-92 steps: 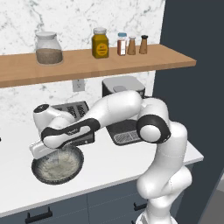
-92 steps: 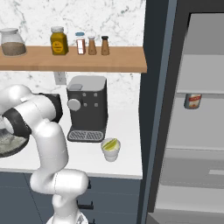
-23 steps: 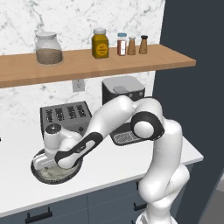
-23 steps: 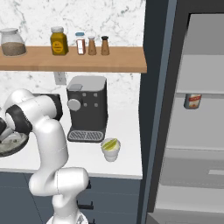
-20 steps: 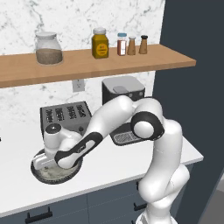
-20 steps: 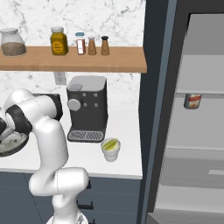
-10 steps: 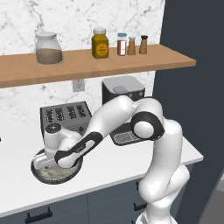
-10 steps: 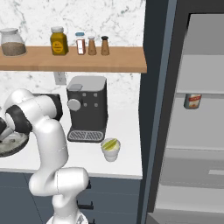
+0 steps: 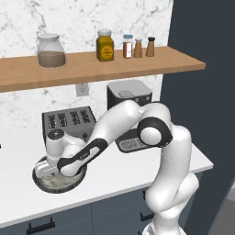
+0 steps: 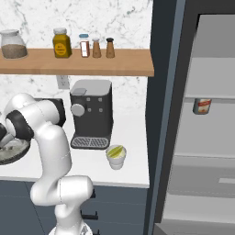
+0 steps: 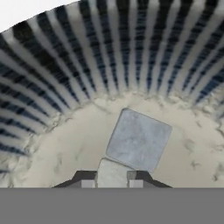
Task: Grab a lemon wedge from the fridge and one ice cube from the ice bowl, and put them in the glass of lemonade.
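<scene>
My gripper is down inside the ice bowl, shut on a small pale ice cube between its fingertips. A larger ice cube lies just beyond it on the speckled floor. From the left base view the hand reaches into the ice bowl in front of the toaster. The glass of lemonade stands by the coffee machine, yellow-green at its top. I cannot tell the lemon wedge apart from that colour. The fridge stands open on the right.
A toaster sits behind the bowl and a coffee machine to its right. Jars and shakers line the wooden shelf overhead. An orange-labelled can rests on a fridge shelf. The counter edge runs close in front.
The fingers have closed onto the small ice cube. The arm has stayed almost still over the bowl.
</scene>
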